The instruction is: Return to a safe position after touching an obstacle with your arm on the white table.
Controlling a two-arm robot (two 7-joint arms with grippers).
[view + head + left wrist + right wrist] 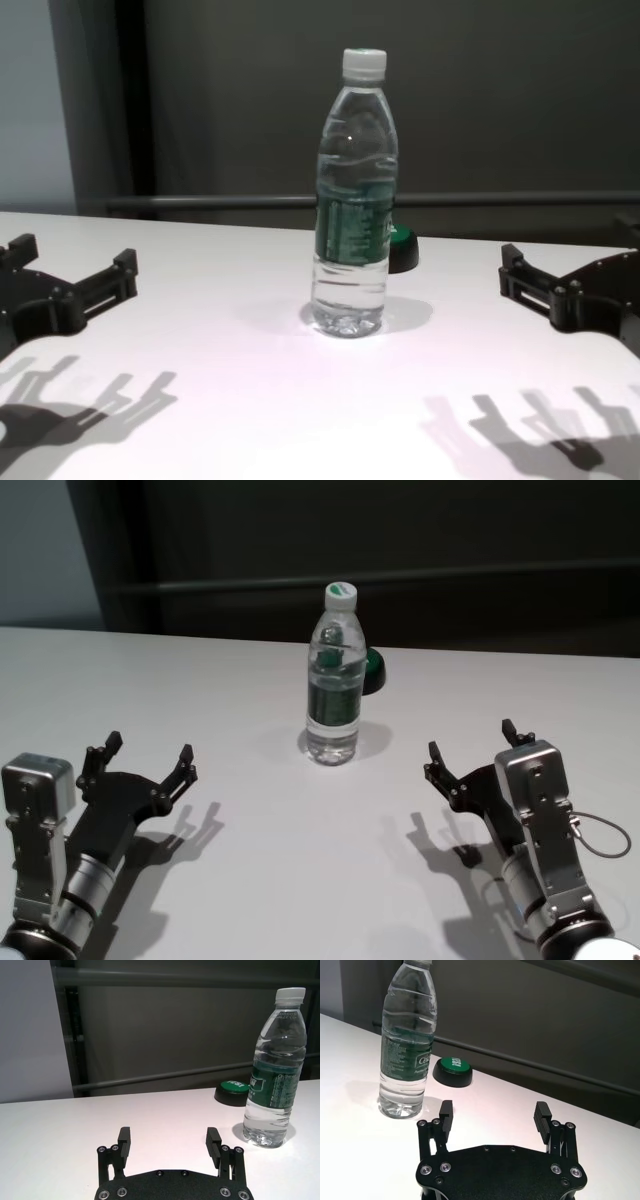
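The obstacle (334, 675), a tall clear water bottle with a white cap and a dark green label band, stands upright on the white table (250, 880), ahead of both grippers and between their lines of reach: forward and inward of the left gripper (148, 758), forward and inward of the right gripper (470, 750), well apart from each. Both grippers hang low over the near part of the table with fingers spread wide and nothing between them; in the left wrist view the two black fingertips (124, 1139) frame only bare tabletop, and the right wrist view shows the same. A small low black round object with a green top (452, 1070) sits just beyond the bottle, on the far side from both grippers. The bottle looks nearly full of water, so it is probably moderately heavy and fairly steady on its base, yet it is tall and narrow, and a push high up near the cap would likely tip it more easily than one near the bottom. Its thin plastic wall would likely give a little under pressure and seems smooth, so slippery where bare; the label band at mid-height appears the best place to take hold, should that ever be needed. For this task no grasp seems called for, and both arms look to sit in a withdrawn pose, clear of the bottle.
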